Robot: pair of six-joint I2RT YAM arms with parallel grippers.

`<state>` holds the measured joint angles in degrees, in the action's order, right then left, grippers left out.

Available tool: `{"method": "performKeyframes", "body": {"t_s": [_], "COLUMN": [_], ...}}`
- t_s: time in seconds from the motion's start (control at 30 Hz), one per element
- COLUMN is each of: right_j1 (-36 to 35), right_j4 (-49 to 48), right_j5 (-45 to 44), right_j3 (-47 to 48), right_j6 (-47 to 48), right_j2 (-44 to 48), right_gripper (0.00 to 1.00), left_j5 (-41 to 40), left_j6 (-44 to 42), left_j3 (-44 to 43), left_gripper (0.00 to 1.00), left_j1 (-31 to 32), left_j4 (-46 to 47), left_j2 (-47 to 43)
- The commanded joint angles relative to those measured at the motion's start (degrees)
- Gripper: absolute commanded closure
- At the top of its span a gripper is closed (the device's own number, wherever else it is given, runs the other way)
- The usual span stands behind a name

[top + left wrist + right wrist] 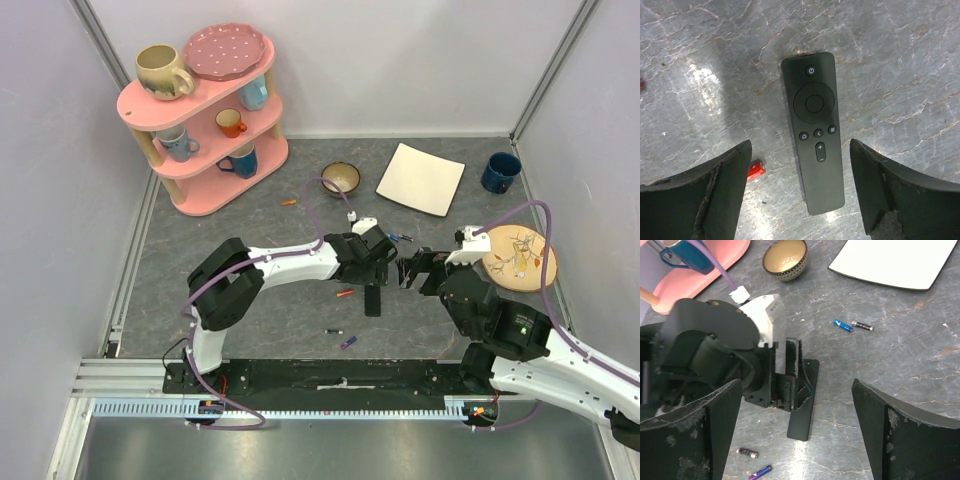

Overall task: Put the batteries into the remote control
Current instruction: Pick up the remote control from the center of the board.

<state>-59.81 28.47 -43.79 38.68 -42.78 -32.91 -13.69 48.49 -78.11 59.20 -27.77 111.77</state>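
Observation:
The black remote control lies flat on the grey table, buttons up; it also shows in the top view and the right wrist view. My left gripper hovers over it, open and empty, one jaw on each side of it. A red battery lies just left of the remote. My right gripper is open and empty, facing the left gripper and the remote. A blue battery and a dark battery lie beyond the remote. A dark battery and a purple battery lie nearer.
A small bowl, a white square plate and a blue cup stand at the back. A pink shelf with mugs is back left, an orange battery near it. A round patterned plate lies right.

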Motion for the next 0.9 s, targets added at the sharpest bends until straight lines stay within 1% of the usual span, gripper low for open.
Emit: {"method": "performKeyframes", "body": {"t_s": [0.0,0.2,0.43,0.53,0.87], "right_j1": [0.0,-0.1,-0.1,-0.1,-0.1], "right_j4": [-0.3,-0.3,-0.3,-0.3,0.0], "right_j5": [2.5,3.4,3.3,3.4,2.9], "right_j3": [-0.4,-1.4,-1.6,-1.2,-0.2], "right_j6": [-2.8,-3.7,-4.0,-3.9,-3.3], "right_j2": [1.4,2.2,1.3,1.1,2.4], "right_gripper": [0.02,0.02,0.02,0.02,0.02], "left_j5": [-2.0,-1.7,-2.7,-4.1,-5.1], "left_j6": [2.4,2.2,2.2,2.6,2.8], "left_j3": [-4.2,-5.9,-9.1,-10.3,-11.7], "left_gripper": [0.16,0.17,0.25,0.27,0.34], "left_j1": [-0.1,-0.1,0.0,0.0,0.2], "left_j4": [-0.4,-0.2,-3.9,-5.5,-9.1], "left_j2": [2.7,4.6,8.3,9.6,11.9]}}
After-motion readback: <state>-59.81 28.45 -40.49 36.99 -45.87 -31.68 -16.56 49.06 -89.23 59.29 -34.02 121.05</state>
